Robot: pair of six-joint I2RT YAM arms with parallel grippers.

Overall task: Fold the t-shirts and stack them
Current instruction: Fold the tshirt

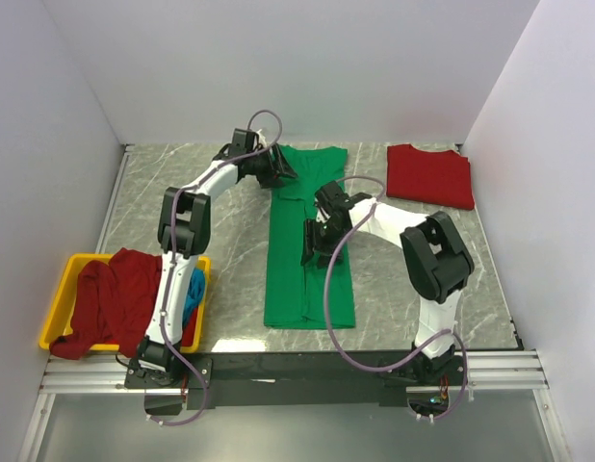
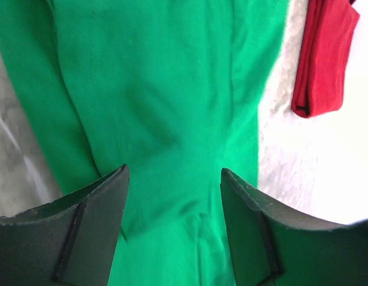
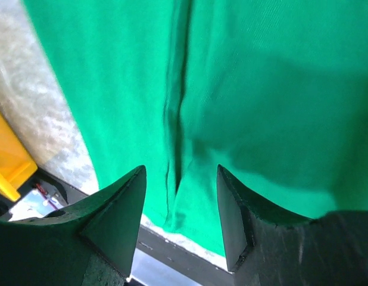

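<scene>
Marble tabletop [image 1: 230, 289] is carrying the green t-shirt [image 1: 307, 284], narrowed to a long strip, probably limp and light. I'm hovering the right gripper [image 3: 179, 173] spread over its middle and the left gripper [image 2: 174, 176] spread near the collar; pinching doubled edges looks best.

The scene is brightly, evenly lit; the worktop [image 2: 315, 179] is washed out to white in the left wrist view.

Green t-shirt [image 1: 290, 279]; red t-shirt [image 1: 429, 175]; yellow bin [image 1: 62, 298]
</scene>
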